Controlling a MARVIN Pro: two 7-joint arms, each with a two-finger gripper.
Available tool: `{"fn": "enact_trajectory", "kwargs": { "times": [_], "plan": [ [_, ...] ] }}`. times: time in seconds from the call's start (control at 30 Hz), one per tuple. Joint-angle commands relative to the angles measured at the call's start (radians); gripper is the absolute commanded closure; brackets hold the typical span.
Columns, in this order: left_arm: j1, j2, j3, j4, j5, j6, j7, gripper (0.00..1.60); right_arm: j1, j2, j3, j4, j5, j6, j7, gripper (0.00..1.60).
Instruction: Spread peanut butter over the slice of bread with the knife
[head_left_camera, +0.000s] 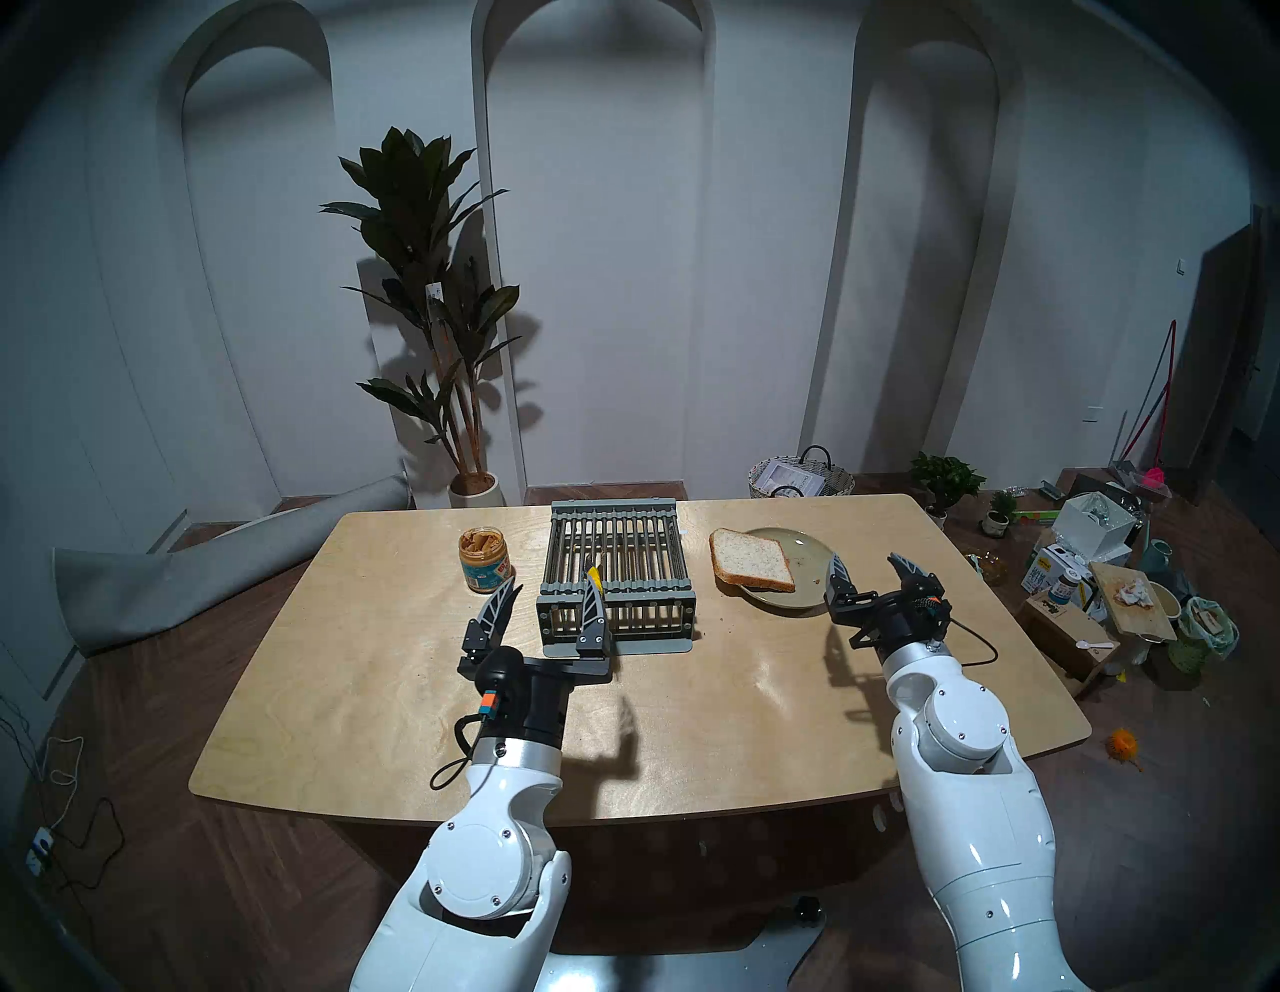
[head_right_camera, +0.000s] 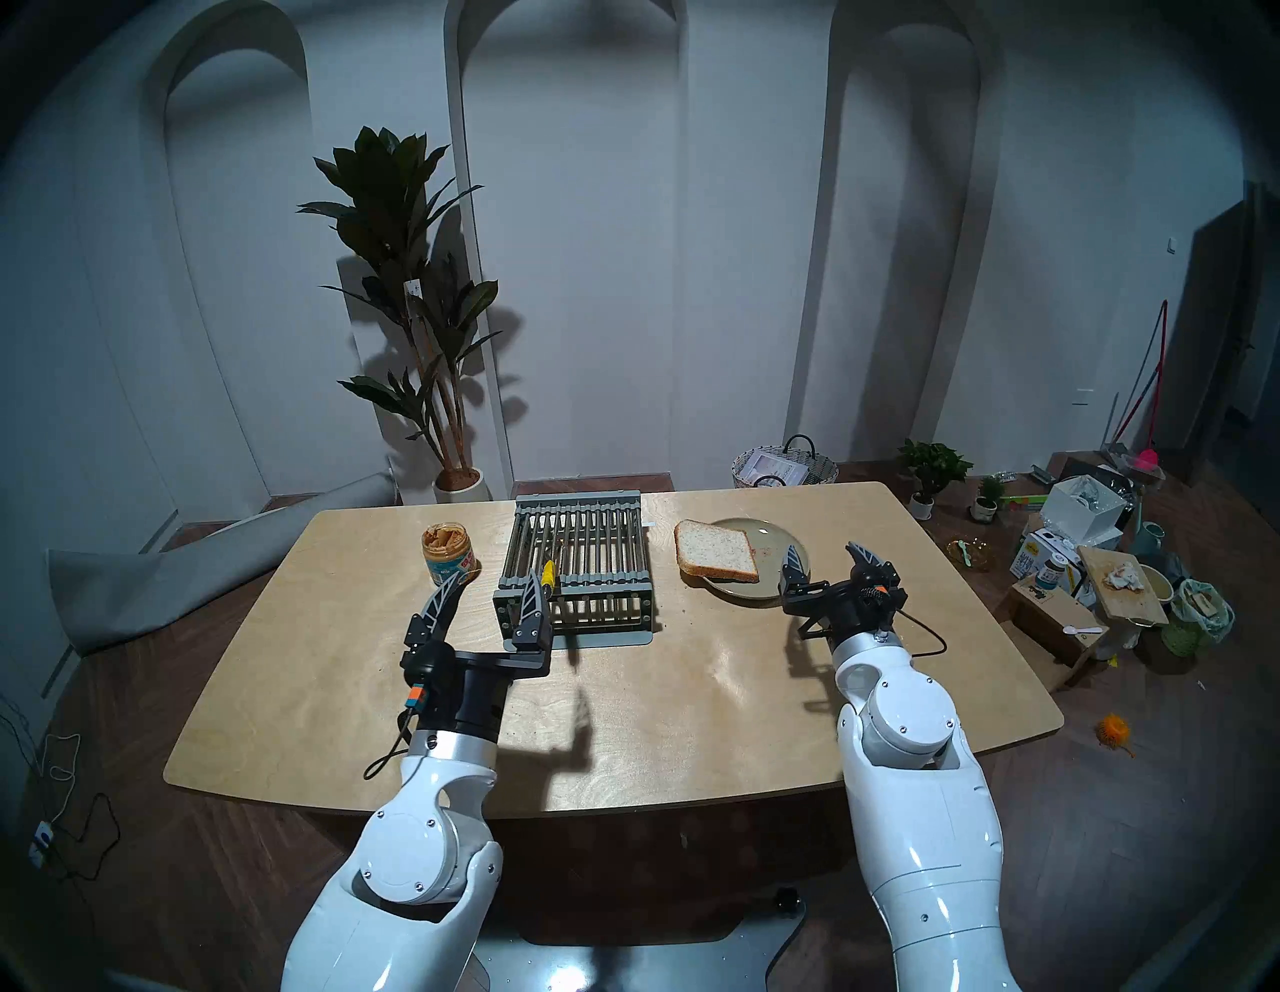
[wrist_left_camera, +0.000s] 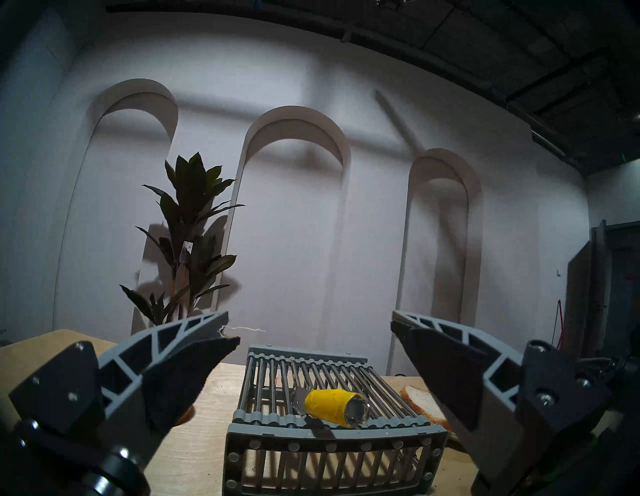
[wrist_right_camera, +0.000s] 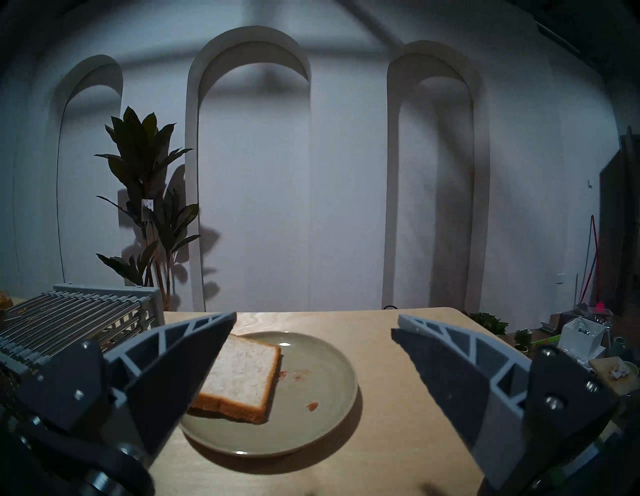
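- The left gripper (head_left_camera: 547, 589) is held with jaws spread wide and empty, just short of the near edge of the grey rack (head_left_camera: 616, 554); the right gripper (head_left_camera: 874, 569) is likewise wide and empty, beside the near right rim of the green plate (head_left_camera: 807, 547)
- The knife (wrist_left_camera: 334, 406) is seen lying on the rack bars, yellow handle toward the robot; the slice of bread (head_left_camera: 749, 559) rests on the plate's left side, overhanging its rim; the peanut butter (head_left_camera: 483, 558) stands in an uncovered jar left of the rack
- The knife could be pushed along or between the bars if only the rounded handle end is pinched
- The overhanging bread could be tipped off the plate if the right fingers are brought in low
- The jar, close to the left gripper's outer finger, could be knocked during a sideways correction
- The handle's metal end and blade are shown by the left wrist view; from the head, only a yellow sliver is visible behind a finger
- Reddish smears on the plate are made plain only by the right wrist view
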Motion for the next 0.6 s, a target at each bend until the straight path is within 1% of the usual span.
{"fn": "enact_trajectory", "kwargs": {
  "times": [0.0, 0.13, 0.17, 0.27, 0.3, 0.43, 0.47, 0.5, 0.53, 0.57],
  "plan": [
    [-0.095, 0.026, 0.07, 0.034, 0.055, -0.009, 0.093, 0.0, 0.083, 0.028, 0.032, 0.004, 0.02, -0.017, 0.008, 0.0],
    [-0.139, 0.03, 0.112, 0.069, 0.069, 0.001, 0.145, 0.0, 0.133, 0.048, 0.055, 0.04, 0.033, -0.006, 0.012, 0.0],
    [-0.162, 0.032, 0.134, 0.082, 0.074, 0.002, 0.171, 0.0, 0.157, 0.057, 0.061, 0.06, 0.037, -0.002, 0.016, 0.0],
    [-0.192, 0.034, 0.166, 0.098, 0.085, 0.002, 0.217, 0.0, 0.186, 0.072, 0.065, 0.093, 0.037, -0.008, 0.025, 0.0],
    [-0.192, 0.034, 0.166, 0.098, 0.085, 0.002, 0.217, 0.0, 0.186, 0.072, 0.065, 0.093, 0.037, -0.008, 0.025, 0.0],
    [-0.226, 0.033, 0.201, 0.127, 0.096, 0.01, 0.282, 0.0, 0.212, 0.086, 0.065, 0.132, 0.036, -0.02, 0.038, 0.0],
    [-0.248, 0.028, 0.217, 0.151, 0.103, 0.015, 0.322, 0.0, 0.223, 0.09, 0.065, 0.149, 0.037, -0.026, 0.044, 0.0],
    [-0.248, 0.028, 0.217, 0.151, 0.103, 0.015, 0.322, 0.0, 0.223, 0.09, 0.065, 0.149, 0.037, -0.026, 0.044, 0.0],
    [-0.269, 0.021, 0.226, 0.177, 0.108, 0.02, 0.36, 0.0, 0.233, 0.091, 0.067, 0.163, 0.041, -0.028, 0.047, 0.0],
    [-0.269, 0.021, 0.226, 0.177, 0.108, 0.02, 0.36, 0.0, 0.233, 0.091, 0.067, 0.163, 0.041, -0.028, 0.047, 0.0]
  ]
}}
